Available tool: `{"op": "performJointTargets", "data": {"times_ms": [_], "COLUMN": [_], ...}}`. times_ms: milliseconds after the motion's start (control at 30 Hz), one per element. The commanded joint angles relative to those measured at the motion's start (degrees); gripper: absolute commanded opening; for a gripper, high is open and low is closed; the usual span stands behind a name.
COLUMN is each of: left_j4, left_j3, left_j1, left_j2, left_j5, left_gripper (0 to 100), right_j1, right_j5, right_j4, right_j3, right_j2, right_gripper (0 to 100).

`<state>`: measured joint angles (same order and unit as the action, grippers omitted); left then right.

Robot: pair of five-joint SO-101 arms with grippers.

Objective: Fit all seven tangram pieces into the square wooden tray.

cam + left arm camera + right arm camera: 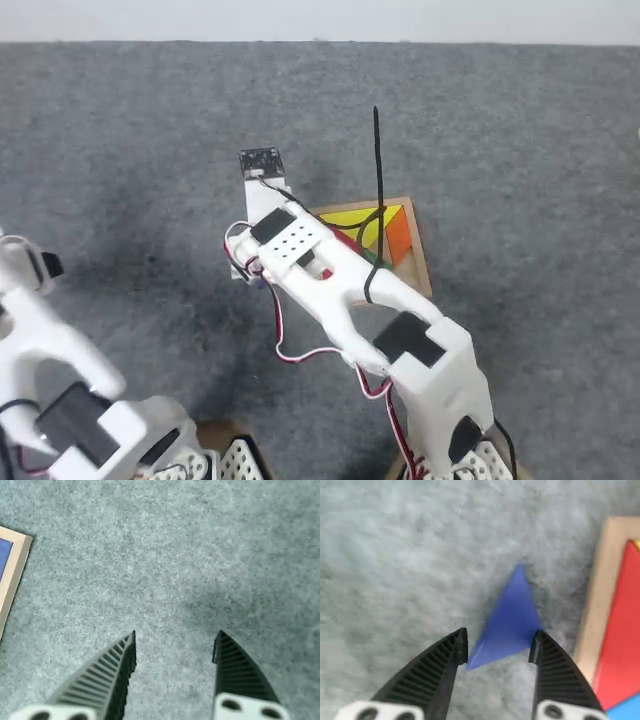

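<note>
On the grey carpet lies a blue triangle, just outside the square wooden tray. My right gripper is open and straddles the triangle's wide end, one fingertip touching a corner. A red piece lies inside the tray. From above, the tray holds a yellow piece and an orange piece, with the right arm stretched over its left side. My left gripper hangs open over bare carpet. A tray corner with a blue piece lies off to its side.
The left arm stands at the near left of the table. A black cable rises over the tray. Open grey carpet surrounds the tray on the far and right sides.
</note>
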<state>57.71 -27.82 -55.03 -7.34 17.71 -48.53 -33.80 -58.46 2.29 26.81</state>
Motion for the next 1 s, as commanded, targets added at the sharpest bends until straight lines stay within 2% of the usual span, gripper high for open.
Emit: {"op": "performJointTargets", "data": {"times_ms": [0, 233, 333, 467, 767, 867, 967], "left_j4": [-1.23, -1.23, -1.23, -1.14, -1.14, -1.05, -1.05], "left_j3": [1.98, 1.98, 1.98, 1.98, 1.98, 1.98, 1.98], "left_j1": [-0.26, -0.09, 0.00, 0.00, -0.09, -0.09, -0.09], "left_j2": [-0.70, -0.70, -0.70, -0.70, -0.70, -0.70, -0.70], "left_j5": [0.53, 0.44, 0.35, 0.35, 0.44, 0.44, 0.44], "left_gripper": [25, 25, 25, 25, 25, 25, 25], "right_j1": [1.89, 5.14, 5.05, 5.14, 8.04, 10.86, 12.88], "right_j5": [-0.70, -3.08, -3.08, 3.25, 8.44, 13.71, 14.86], "right_j4": [-3.65, -4.35, -3.56, -0.48, -5.14, -7.43, -7.08], "right_j3": [1.14, 1.14, 1.23, 1.23, 3.43, 5.98, 6.51], "right_j2": [0.31, 0.13, 0.31, -0.04, 0.40, 0.48, 0.57], "right_gripper": [21.6, 21.4, 16.3, 11.0, 30.2, 31.4, 31.0]}}
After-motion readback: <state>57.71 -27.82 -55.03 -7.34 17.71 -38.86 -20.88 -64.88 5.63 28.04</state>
